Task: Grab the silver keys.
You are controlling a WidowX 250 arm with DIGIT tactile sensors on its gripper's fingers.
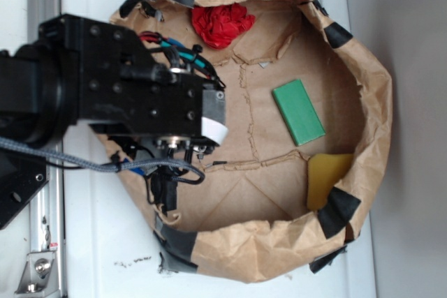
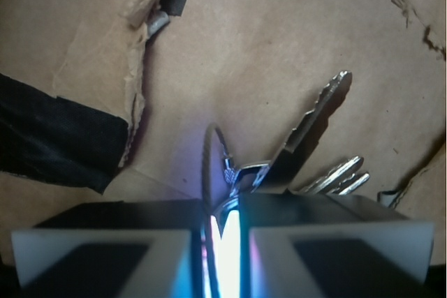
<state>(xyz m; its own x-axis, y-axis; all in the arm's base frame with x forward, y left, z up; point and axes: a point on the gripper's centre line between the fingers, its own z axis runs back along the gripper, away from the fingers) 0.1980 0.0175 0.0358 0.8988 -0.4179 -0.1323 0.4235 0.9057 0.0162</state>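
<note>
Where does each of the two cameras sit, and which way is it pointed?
Exterior: above the scene, looking down on the brown paper bin holding the green block; the black arm covers the left side.
Wrist: mounted on the gripper, looking past its closed fingers at the silver keys on the paper.
Shared: the brown paper and black tape; the keys show only in the wrist view.
</note>
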